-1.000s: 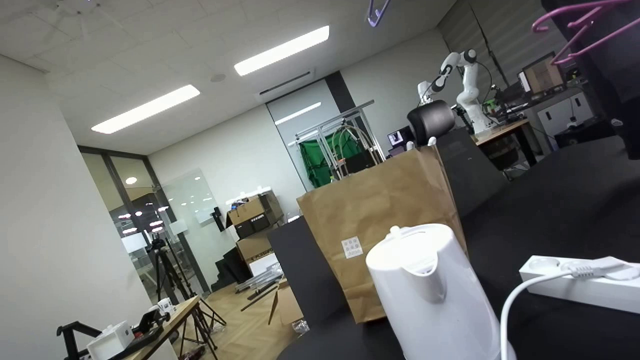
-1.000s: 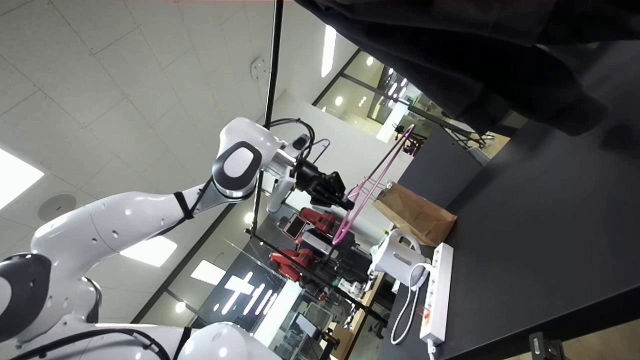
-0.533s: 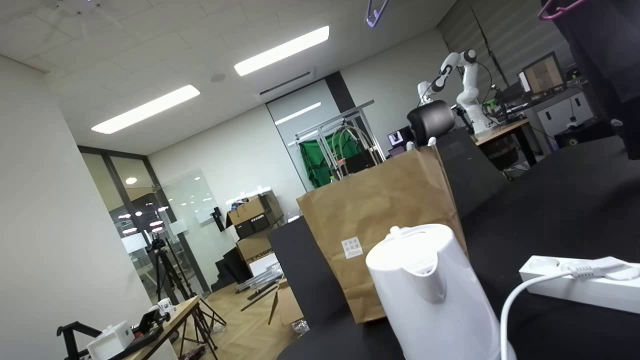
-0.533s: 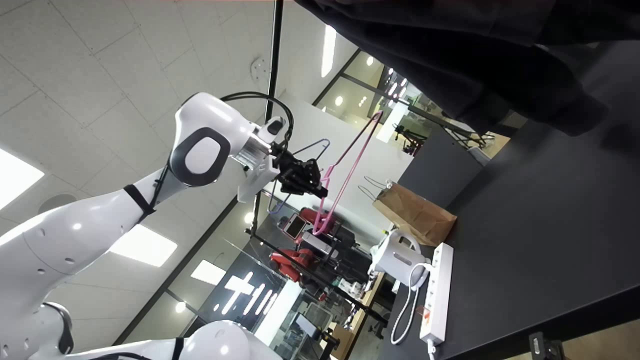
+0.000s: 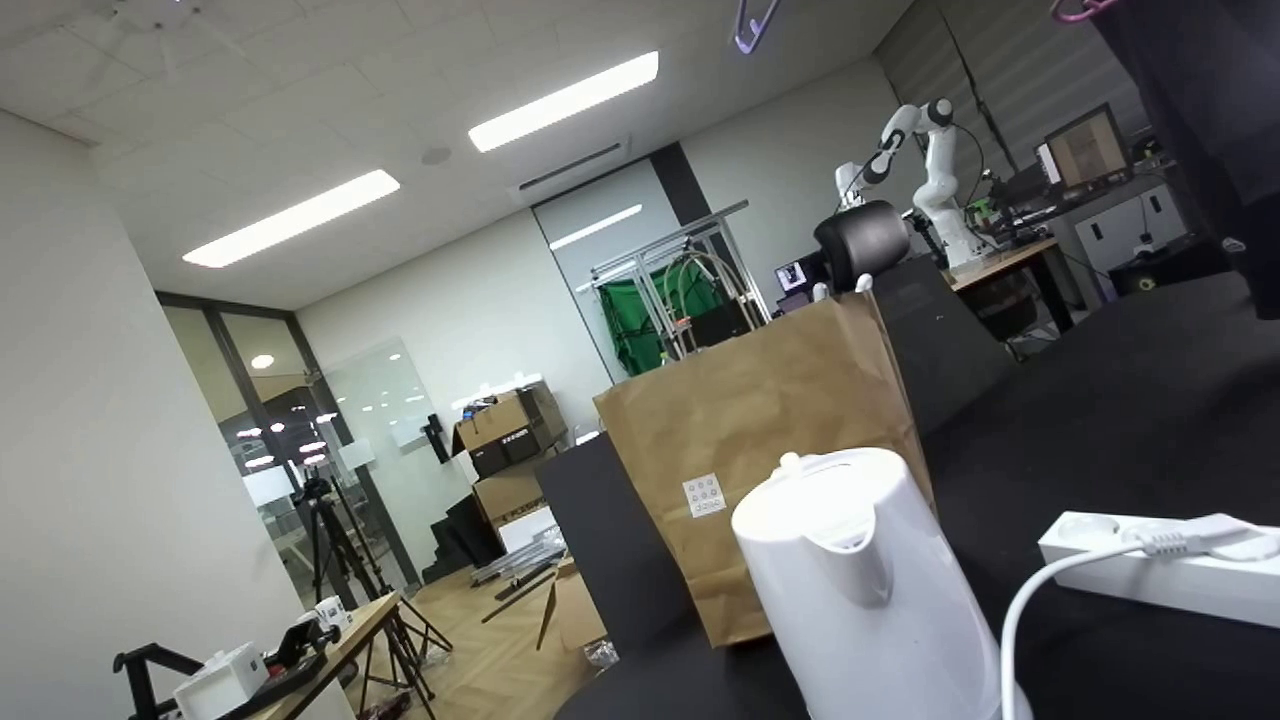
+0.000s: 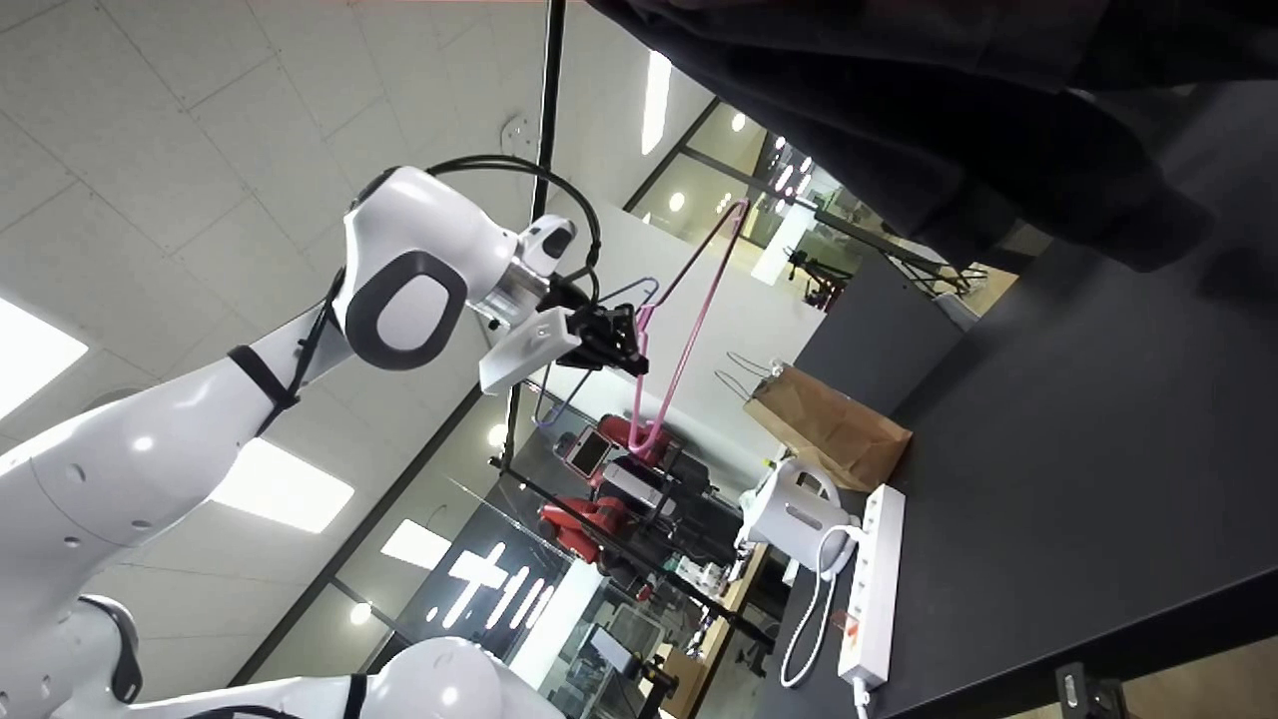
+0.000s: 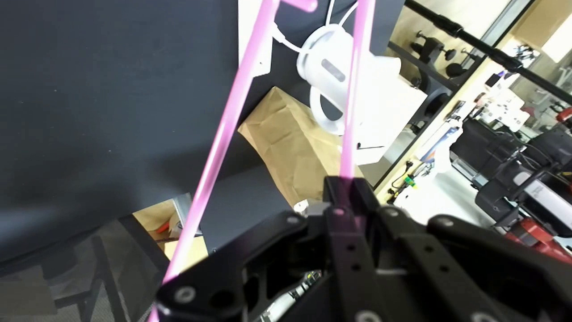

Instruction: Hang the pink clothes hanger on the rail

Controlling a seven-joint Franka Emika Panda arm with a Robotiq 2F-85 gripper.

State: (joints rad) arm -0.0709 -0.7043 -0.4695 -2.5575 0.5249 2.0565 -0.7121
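Observation:
The pink clothes hanger [image 6: 702, 318] is in the air in an exterior view, tilted, with its long bar slanting from upper right to lower left. Only a small pink end of it [image 5: 1082, 12] shows at the top right in an exterior view. In the wrist view its pink bars [image 7: 222, 134] run up the frame. My gripper [image 6: 639, 365] is shut on one bar, which enters between the fingertips in the wrist view [image 7: 348, 190]. The black rail [image 6: 548, 110] passes behind the wrist, which hides part of it. I cannot tell how far the hanger is from the rail.
A blue-purple hanger [image 6: 571, 397] hangs behind the gripper; its tip also shows in an exterior view [image 5: 745, 45]. A brown paper bag [image 6: 829, 424], white kettle [image 6: 799, 524] and power strip [image 6: 872, 589] stand on the black table [image 6: 1048, 449]. Dark cloth [image 6: 949, 150] hangs at upper right.
The arm has drawn back and up, carrying the pink hanger up and left in an exterior view. Most of the hanger has left the frame at top right in an exterior view.

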